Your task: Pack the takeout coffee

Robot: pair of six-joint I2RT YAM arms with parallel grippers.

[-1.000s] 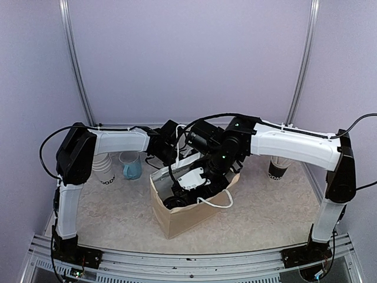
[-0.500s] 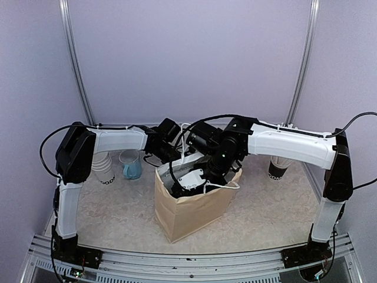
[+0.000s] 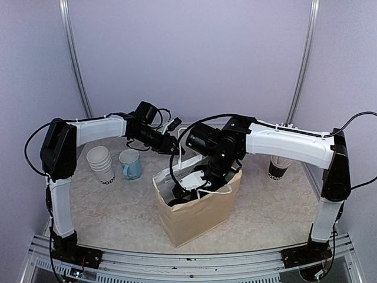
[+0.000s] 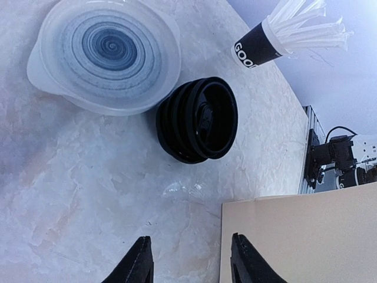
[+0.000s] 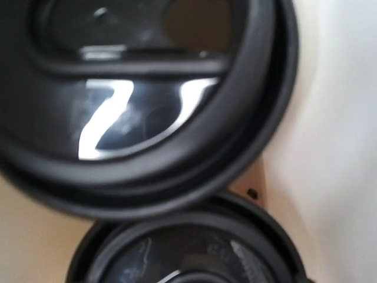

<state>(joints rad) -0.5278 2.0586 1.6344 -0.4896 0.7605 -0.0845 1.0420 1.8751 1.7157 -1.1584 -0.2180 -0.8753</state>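
The brown paper bag (image 3: pixel 200 215) stands open at the middle of the worktop (image 3: pixel 268 206). The right end effector (image 3: pixel 189 186) is down inside the bag's mouth, and the takeout coffee (image 5: pixel 147 112) is in there with it. The right wrist view is filled by its round black lid, blurred and very close, with the rim of a second black lid (image 5: pixel 188 259) just beside it at 6 o'clock. No fingers show in that view, so I cannot tell whether the right end effector is clamped on the cup or apart.

The left end effector (image 4: pixel 189 250) hangs above the worktop at the bag's 11 o'clock, its fingers (image 4: pixel 138 265) apart and holding nothing. Under it lies a stack of black lids (image 4: pixel 197 121), with a clear round dish (image 4: pixel 106 53) just beside it at 10 o'clock and a black cup of white straws (image 4: pixel 259 44) at 1 o'clock.

Out at the bag's 9 o'clock, a stack of white cups (image 3: pixel 100 165) and a light-blue mug (image 3: pixel 131 164) stand side by side.
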